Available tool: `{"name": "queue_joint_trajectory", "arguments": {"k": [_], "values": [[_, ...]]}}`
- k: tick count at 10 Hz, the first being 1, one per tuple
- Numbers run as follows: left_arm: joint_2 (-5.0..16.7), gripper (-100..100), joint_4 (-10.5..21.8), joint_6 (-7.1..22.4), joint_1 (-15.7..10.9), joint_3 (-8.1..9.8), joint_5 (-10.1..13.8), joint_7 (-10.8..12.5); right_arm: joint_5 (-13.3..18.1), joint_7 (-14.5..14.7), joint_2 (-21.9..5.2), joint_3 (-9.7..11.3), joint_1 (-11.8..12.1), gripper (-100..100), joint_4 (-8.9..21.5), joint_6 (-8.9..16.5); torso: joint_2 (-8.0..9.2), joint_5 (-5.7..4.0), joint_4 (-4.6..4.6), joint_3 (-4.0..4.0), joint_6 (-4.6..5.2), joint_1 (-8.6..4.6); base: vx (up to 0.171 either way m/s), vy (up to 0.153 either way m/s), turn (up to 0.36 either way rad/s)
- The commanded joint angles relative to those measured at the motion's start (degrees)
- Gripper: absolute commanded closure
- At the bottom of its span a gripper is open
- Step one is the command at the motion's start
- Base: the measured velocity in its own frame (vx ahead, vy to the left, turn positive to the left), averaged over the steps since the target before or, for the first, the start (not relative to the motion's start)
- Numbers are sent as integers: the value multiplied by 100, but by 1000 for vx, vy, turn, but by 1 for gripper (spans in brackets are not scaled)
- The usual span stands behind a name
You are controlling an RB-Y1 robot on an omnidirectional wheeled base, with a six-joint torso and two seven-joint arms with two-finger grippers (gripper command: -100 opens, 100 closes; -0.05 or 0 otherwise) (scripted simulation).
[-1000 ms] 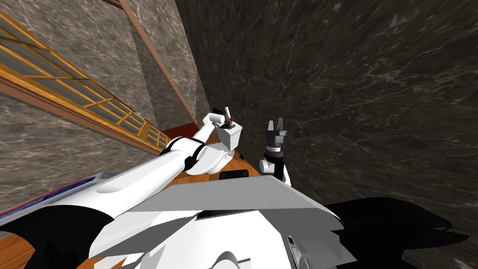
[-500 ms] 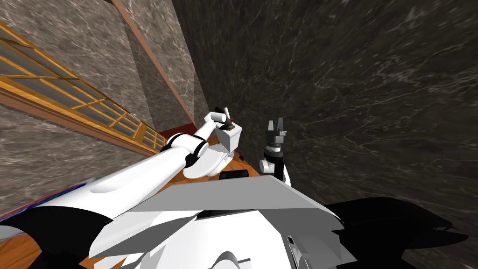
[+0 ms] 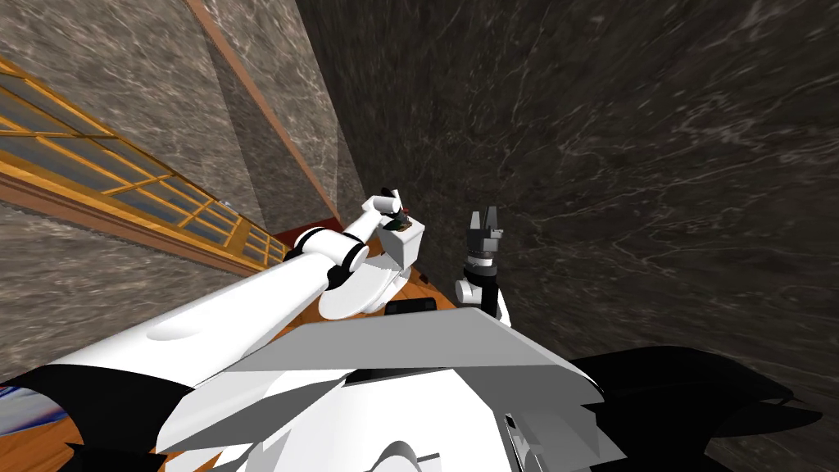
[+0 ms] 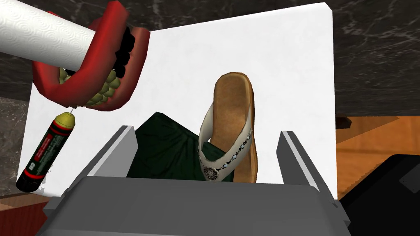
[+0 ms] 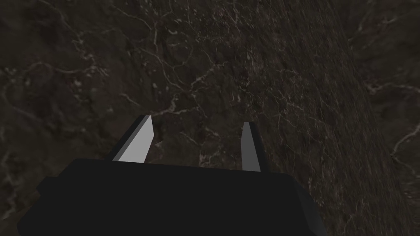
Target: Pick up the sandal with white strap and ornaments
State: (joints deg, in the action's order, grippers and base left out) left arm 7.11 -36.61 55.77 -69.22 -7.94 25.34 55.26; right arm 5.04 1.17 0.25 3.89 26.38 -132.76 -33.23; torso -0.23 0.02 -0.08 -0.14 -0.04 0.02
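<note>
A tan sandal [image 4: 233, 123] with a white strap carrying beads and a round ornament lies on a white toilet tank lid [image 4: 287, 61]. Its strap end is nearest my hand and partly overlaps a dark green cloth [image 4: 164, 147]. My left gripper [image 4: 206, 131] is open just above the lid, with the sandal and cloth between its fingers, not touched. In the head view the left gripper [image 3: 392, 205] hovers over the white tank [image 3: 403, 242]. My right gripper [image 3: 485, 220] is raised beside the tank, open and holding nothing [image 5: 196, 120].
On the same lid stand a red bowl [image 4: 98, 78] of green and black balls, a white paper roll [image 4: 45, 39] and a black-and-red spray can [image 4: 47, 153]. A dark marbled wall rises right behind the tank. A black object [image 4: 381, 192] sits on the wooden floor beside it.
My left arm has reached slightly farther over the tank, and the head view has shifted a little. The right arm has not moved.
</note>
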Motion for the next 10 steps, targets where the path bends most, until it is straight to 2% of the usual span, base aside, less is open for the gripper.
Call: {"name": "queue_joint_trajectory", "arguments": {"k": [1, 3, 6, 7, 8, 9, 10], "values": [[-32, -100, 177, 56, -55, 10, 32, 47, 0, 0, 0, 0, 0, 0, 0, 0, 0, 0, 0, 0, 0, 0, 48, 13, -7], [-148, -100, 518, 299, -193, 32, 101, 227, 0, 0, 0, 0, 0, 0, 0, 0, 6, -1, 1, 3, 0, -3, 61, 19, -25], [-141, -100, 462, 326, -183, 30, 95, 240, 0, 0, 0, 0, 0, 0, 0, 0, 12, 0, 2, 6, -1, -2, 29, 12, -6], [-142, 0, 482, 314, -189, 32, 98, 232, 0, 0, 0, 0, -1, 0, 0, 0, 19, -1, 4, 11, -1, -4, 0, 0, 0], [13, -100, 443, 342, -86, 182, 116, 75, 0, 0, 0, 0, -1, 0, 0, 0, 23, -1, 5, 13, -1, -6, -3, -42, -113], [167, -100, 407, 369, 16, 333, 134, -83, 0, 0, 1, 1, -1, 0, 0, 0, 26, -4, 6, 15, 2, -19, -18, -97, -180], [167, -100, 407, 369, 16, 333, 134, -83, 0, 0, 1, 1, -1, 0, 0, 0, 31, -7, 6, 17, 2, -37, -9, -82, -40]]}}
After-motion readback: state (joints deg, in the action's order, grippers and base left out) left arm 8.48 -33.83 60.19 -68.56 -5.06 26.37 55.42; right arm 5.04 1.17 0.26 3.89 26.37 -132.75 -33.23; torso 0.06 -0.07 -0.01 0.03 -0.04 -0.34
